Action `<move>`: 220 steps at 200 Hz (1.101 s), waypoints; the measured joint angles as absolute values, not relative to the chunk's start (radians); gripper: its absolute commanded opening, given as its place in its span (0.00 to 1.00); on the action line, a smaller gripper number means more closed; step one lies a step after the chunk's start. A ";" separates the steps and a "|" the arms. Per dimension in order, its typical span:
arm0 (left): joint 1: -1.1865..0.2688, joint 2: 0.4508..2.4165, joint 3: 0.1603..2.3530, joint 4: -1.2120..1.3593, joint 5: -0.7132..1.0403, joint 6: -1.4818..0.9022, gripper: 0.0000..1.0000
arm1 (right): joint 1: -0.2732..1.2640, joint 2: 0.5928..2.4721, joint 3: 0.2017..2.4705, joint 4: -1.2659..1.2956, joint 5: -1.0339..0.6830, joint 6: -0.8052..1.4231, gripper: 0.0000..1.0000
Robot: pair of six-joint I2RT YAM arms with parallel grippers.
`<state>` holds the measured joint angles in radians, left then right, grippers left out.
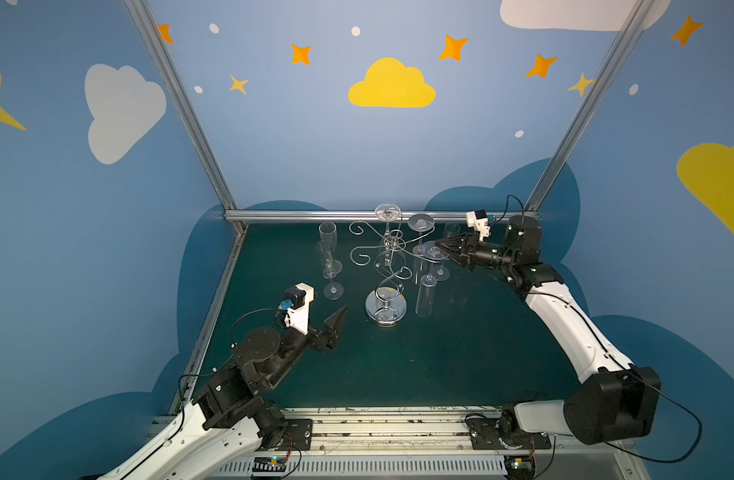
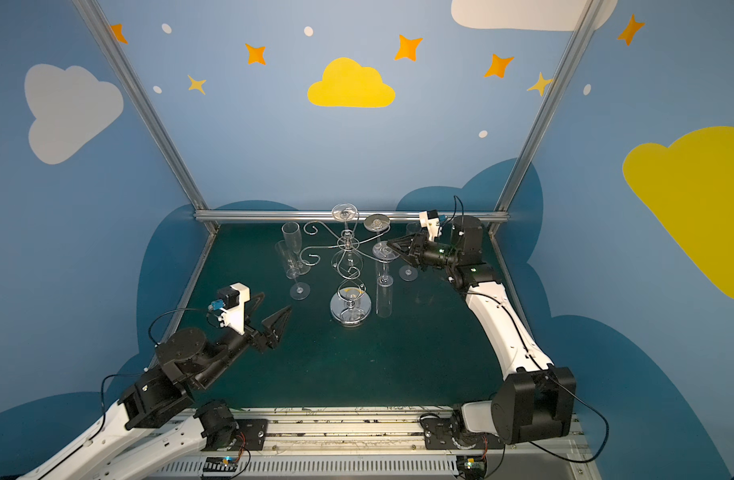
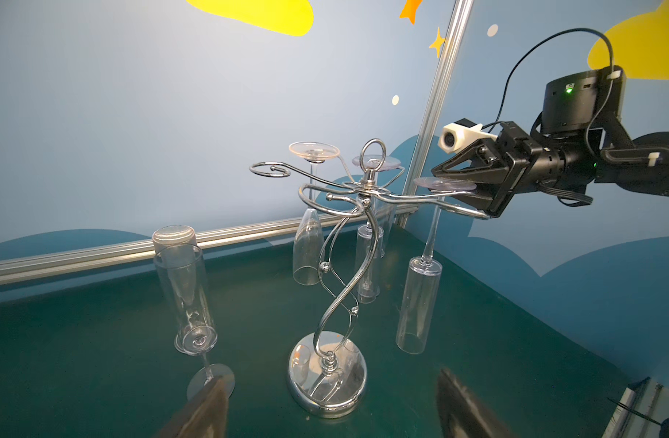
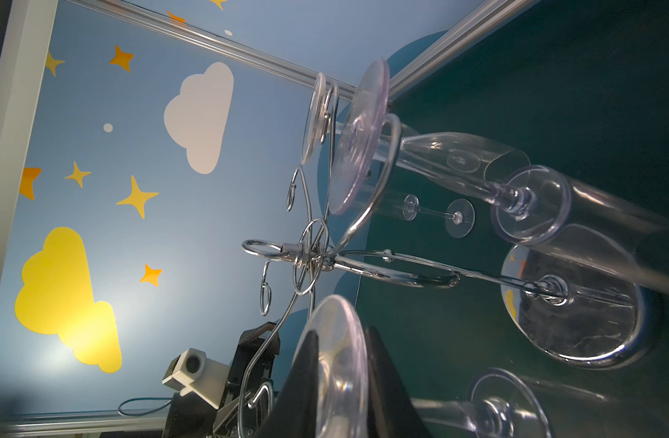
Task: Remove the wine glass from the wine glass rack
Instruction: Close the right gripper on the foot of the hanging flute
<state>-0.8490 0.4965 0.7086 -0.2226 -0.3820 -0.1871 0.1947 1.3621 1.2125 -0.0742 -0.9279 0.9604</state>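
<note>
Right hand is being held pinched on the flat round foot of the wine glass. In the left wrist view one finger is lying over the disc and one under it. In the right wrist view the disc is being squeezed between the two dark fingers. The glass, a clear straight-sided flute, is hanging upside down from a curled arm on the right side of the wine glass rack, its stem passing down through the curl. The rack is standing upright on its round mirror base near the middle of the dark green table. Two more flutes are being carried upside down on the rack's rear arms. Two upright flutes are standing close together on the table left of the rack, and the foot of another glass is showing beneath the right hand. Left hand is being held spread wide, low over the table, front left of the rack's base and near the closer upright flute.
</note>
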 measured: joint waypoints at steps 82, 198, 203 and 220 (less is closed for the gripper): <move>-0.849 0.483 0.709 -0.247 -0.393 -0.199 0.85 | 0.197 1.346 1.206 -0.065 -0.925 0.982 0.09; -0.849 0.480 0.709 -0.207 -0.397 -0.211 0.85 | 0.200 1.308 1.142 0.014 -0.913 1.090 0.00; -0.849 0.480 0.709 -0.207 -0.397 -0.211 0.85 | 0.200 1.308 1.138 0.025 -0.913 1.103 0.00; -0.849 0.480 0.709 -0.207 -0.397 -0.211 0.85 | 0.200 1.306 1.124 0.061 -0.912 1.148 0.00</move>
